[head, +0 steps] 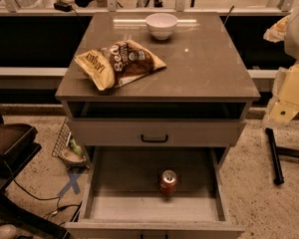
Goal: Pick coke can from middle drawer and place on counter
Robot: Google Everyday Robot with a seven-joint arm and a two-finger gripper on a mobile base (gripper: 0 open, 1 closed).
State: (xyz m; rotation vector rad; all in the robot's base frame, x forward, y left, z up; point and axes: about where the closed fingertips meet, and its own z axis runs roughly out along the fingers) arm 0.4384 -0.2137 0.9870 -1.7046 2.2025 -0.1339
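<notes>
Standing upright on the bare grey floor of the pulled-out middle drawer [124, 183], the coke can [168, 182] sits a little right of centre and towards the drawer's front, its silver top and pull tab facing up. It is the only 1 thing in the drawer and touches no wall.

Above the drawer is a closed grey drawer front [199, 132] with a black bar handle [154, 139], and above that a dark open slot under the counter [209, 68].

On the counter lie 2 items, well apart from each other: a brown and yellow chip bag [117, 63] flat near the front left corner, and a white bowl [161, 25] upright at the middle of the back edge.

The gripper [287, 96] hangs at the far right edge of the view (pale yellowish-white parts, partly cut off by the frame), beside the cabinet and off its right edge, well apart from the can and touching nothing on the counter. It is open.

On the floor, a blue taped cross [72, 182] lies left of the drawer and a black bar [275, 156] to the right.
</notes>
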